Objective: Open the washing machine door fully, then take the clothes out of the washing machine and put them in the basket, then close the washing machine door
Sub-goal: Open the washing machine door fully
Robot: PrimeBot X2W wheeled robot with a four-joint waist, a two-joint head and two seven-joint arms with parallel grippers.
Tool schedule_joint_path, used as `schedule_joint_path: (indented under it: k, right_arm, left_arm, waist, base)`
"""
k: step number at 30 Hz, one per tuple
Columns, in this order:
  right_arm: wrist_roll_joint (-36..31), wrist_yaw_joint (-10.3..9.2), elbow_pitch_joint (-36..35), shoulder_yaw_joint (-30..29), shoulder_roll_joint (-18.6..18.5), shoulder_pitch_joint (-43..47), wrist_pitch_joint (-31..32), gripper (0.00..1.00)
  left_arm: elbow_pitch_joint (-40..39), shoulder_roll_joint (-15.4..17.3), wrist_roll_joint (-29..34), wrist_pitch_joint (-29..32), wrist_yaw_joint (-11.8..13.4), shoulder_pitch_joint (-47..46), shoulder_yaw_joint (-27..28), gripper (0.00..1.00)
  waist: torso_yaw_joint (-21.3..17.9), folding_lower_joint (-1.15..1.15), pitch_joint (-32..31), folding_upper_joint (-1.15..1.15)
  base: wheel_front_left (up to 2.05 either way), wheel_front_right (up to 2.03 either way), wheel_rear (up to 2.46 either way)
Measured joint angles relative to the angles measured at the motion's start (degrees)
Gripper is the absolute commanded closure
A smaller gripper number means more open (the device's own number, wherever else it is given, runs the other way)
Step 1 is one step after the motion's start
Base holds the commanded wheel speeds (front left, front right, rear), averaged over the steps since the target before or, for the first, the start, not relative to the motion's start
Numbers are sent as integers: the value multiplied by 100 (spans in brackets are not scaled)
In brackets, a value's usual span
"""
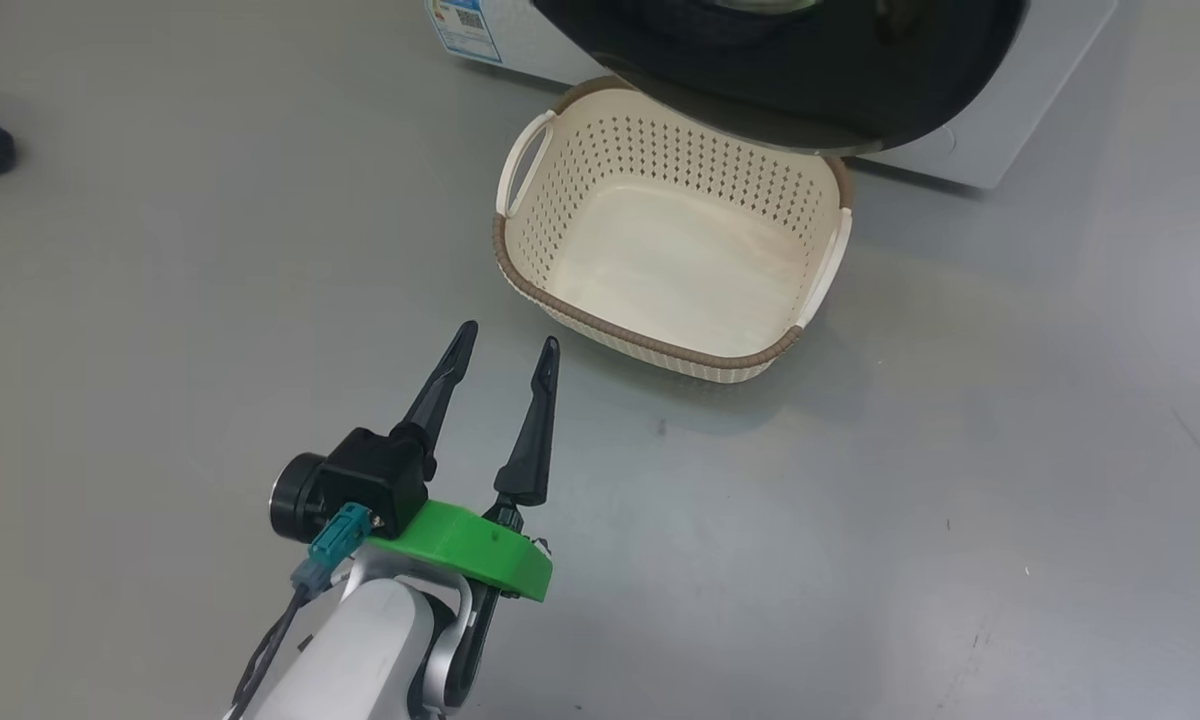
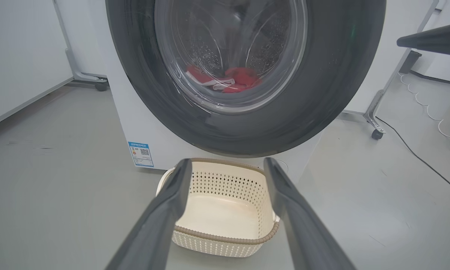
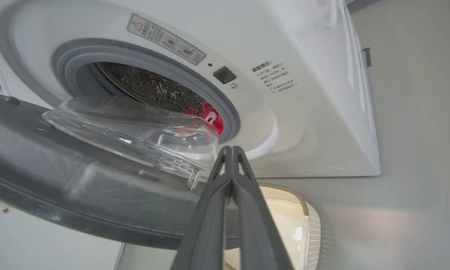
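Matte grey floor (image 1: pixel 160 330), perforated cream basket (image 1: pixel 660 160)

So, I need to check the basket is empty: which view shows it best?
Head view: nearly the whole basket from above, inside bare. Left wrist view: its middle, framed by the open left gripper. Right wrist view: one end, behind the shut right gripper and under the door.

Head cam: high up, aimed steeply down at floor (image 1: pixel 160 300); basket (image 1: pixel 660 150) mid-frame, washing machine door (image 1: pixel 790 80) cut at top edge. L wrist cam: low, faces washing machine (image 2: pixel 146 123) front-on, moderately near. R wrist cam: tilted, v. close at door's inner side, looks into drum opening (image 3: pixel 146 86). All three share basket + door.
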Motion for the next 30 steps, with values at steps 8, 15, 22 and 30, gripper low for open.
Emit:
schedule_joint_path:
  k: [8, 15, 22, 30]
  right_arm:
    - [-842, -10, -1105, 1004, -272, 814, -979, 100]
    - [-1321, -10, -1602, 1523, -510, 1592, -1864, 100]
    - [-1592, -10, -1683, 1521, -497, 2432, -2772, 100]
    - [-1563, -214, -1682, 1074, -164, 3277, -3506, 100]
  left_arm:
    - [19, 9, 80, 0, 0, 143, 286, 0]
    - [15, 11, 207, 0, 0, 236, 546, 0]
    - [12, 13, 343, 0, 0, 364, 869, 0]
    - [-33, 14, 407, 0, 0, 539, 1034, 0]
  waist:
    - [-223, 0, -316, 0]
    - [-426, 0, -532, 0]
    - [-664, 0, -781, 0]
    - [-889, 0, -1023, 0]
  base:
    - [0, 0, 0]
    - [0, 0, 0]
    - [0, 0, 0]
    - [0, 0, 0]
